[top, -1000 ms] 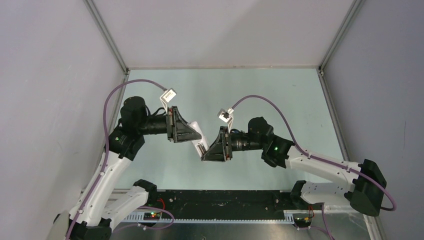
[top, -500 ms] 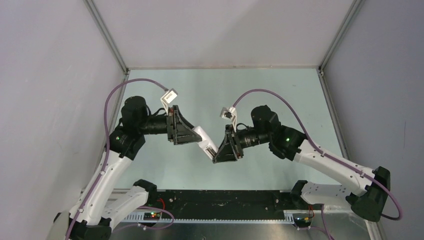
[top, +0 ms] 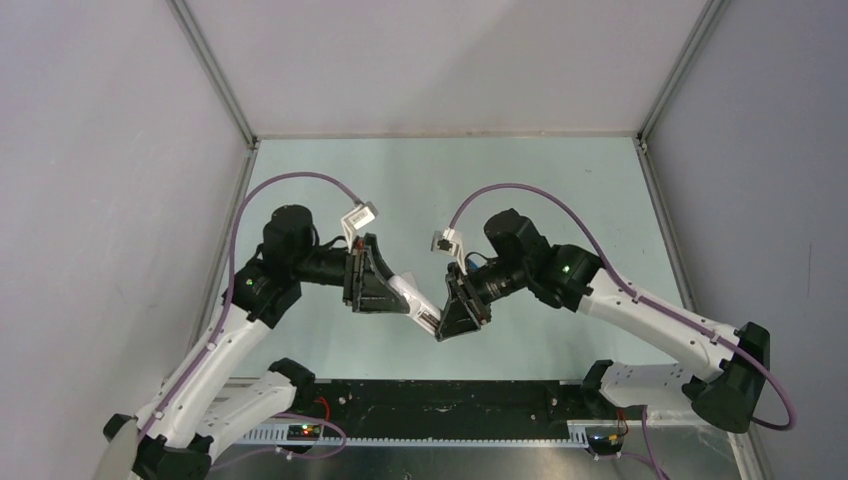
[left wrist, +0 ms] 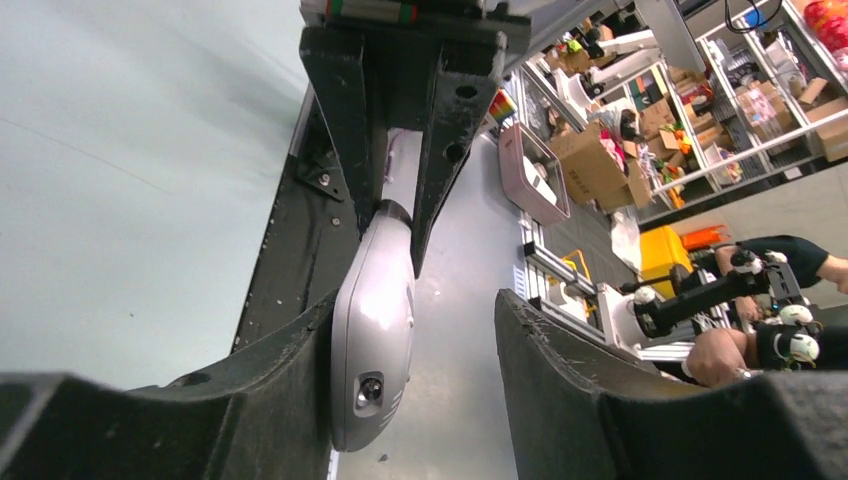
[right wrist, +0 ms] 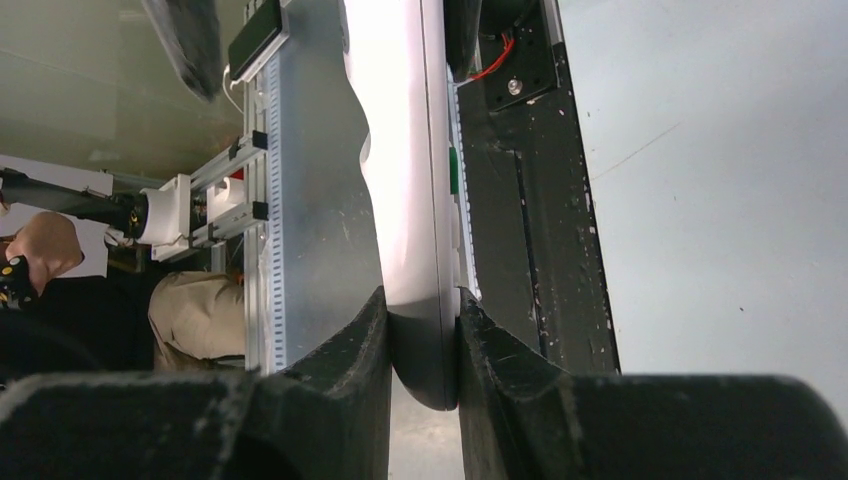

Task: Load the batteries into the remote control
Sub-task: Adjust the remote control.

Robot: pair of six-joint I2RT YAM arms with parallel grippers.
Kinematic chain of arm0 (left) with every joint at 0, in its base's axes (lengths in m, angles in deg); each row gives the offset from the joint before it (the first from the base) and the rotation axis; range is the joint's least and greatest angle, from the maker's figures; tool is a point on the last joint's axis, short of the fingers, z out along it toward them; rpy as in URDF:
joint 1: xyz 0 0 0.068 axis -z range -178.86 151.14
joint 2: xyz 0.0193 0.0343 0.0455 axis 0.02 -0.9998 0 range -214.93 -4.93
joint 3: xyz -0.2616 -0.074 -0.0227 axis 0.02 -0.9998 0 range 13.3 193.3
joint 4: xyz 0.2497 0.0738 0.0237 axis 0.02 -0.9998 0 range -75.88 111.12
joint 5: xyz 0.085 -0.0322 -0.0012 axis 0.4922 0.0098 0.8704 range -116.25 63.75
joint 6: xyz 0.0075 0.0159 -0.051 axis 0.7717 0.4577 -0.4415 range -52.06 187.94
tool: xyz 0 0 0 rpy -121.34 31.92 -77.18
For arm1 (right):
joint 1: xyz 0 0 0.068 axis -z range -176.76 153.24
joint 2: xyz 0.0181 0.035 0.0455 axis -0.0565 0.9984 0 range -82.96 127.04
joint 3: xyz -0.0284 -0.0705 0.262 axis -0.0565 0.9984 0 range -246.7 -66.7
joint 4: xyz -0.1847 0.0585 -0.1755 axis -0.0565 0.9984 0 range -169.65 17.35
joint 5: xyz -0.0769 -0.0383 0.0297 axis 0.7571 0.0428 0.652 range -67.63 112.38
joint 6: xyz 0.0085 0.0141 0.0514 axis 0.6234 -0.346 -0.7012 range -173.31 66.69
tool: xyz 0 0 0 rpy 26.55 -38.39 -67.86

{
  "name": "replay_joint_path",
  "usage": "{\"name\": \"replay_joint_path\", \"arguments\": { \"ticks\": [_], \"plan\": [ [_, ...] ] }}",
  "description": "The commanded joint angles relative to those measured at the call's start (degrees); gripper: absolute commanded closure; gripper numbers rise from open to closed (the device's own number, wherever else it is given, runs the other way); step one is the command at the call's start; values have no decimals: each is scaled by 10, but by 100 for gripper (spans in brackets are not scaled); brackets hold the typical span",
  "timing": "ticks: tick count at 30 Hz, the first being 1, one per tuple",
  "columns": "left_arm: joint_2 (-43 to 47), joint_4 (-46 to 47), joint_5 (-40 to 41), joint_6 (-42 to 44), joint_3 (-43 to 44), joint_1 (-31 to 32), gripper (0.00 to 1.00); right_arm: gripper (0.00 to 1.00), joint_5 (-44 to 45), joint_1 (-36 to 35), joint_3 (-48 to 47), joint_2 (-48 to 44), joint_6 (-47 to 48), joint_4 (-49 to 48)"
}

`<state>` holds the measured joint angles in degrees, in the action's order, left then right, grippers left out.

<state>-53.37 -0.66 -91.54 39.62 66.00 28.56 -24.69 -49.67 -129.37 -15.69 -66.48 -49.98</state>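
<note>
The white remote control [top: 413,296] hangs in the air between the two arms, above the near part of the table. My right gripper [top: 449,318] is shut on one end of it; in the right wrist view both pads press its sides [right wrist: 422,335] and the white body [right wrist: 400,170] runs away from the camera. My left gripper [top: 392,290] stands open around the other end. In the left wrist view the remote control [left wrist: 372,325] lies against the left finger [left wrist: 285,390], with a wide gap to the right finger [left wrist: 580,390]. The batteries are out of view.
A pale green table top [top: 560,190] lies inside grey enclosure walls. A black strip [top: 450,398] with the arm bases runs along the near edge. Purple cables [top: 300,180] loop over both wrists. Beyond the table edge the left wrist view shows shelves and boxes [left wrist: 600,160].
My left gripper has opened its jaws on the remote. Both grippers, with the remote between them, have shifted to the right and toward the near edge.
</note>
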Motion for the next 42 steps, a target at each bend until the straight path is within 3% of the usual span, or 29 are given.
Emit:
{"name": "replay_joint_path", "arguments": {
  "ticks": [1, 10, 12, 17, 19, 20, 21, 22, 24, 26, 32, 39, 42],
  "plan": [
    [6, 7, -18, 16, -14, 18, 42, 100, -14, 0, -44, 9, 26, 24],
    [-13, 7, 6, 13, -20, 38, 48, 100, -13, 1, -55, 20, 42, 47],
    [-20, 7, 8, 14, -19, 43, 55, 100, -9, 1, -56, 22, 43, 52],
    [-27, 7, 11, 15, -20, 49, 91, 100, 1, 6, -56, 21, 28, 48],
    [-27, 7, 16, 16, -20, 49, 99, 100, 4, 14, -56, 16, 17, 43],
    [-26, 7, 22, 18, -17, 49, 99, 97, 6, 19, -55, 14, 8, 37],
    [-25, 7, 27, 20, -15, 49, 100, 86, 6, 22, -55, 9, 3, 34],
    [-20, 7, 46, 24, -6, 49, 100, 58, 7, 26, -55, 5, -4, 26],
    [-9, 7, 80, 24, 9, 49, 100, 17, 41, 29, -54, -17, -12, 12],
    [-1, 7, 115, 23, 27, 49, 100, 3, 81, 30, -47, -46, -16, -3],
    [20, 8, 222, 11, 77, 49, 100, 1, 217, 55, -29, -121, -119, -69],
    [69, 71, 362, 15, 65, 63, 100, 1, 477, 42, 75, -190, -520, -186],
    [80, 131, 391, 26, 44, 82, 100, 1, 565, 15, 96, -184, -633, -221]
  ]
}}
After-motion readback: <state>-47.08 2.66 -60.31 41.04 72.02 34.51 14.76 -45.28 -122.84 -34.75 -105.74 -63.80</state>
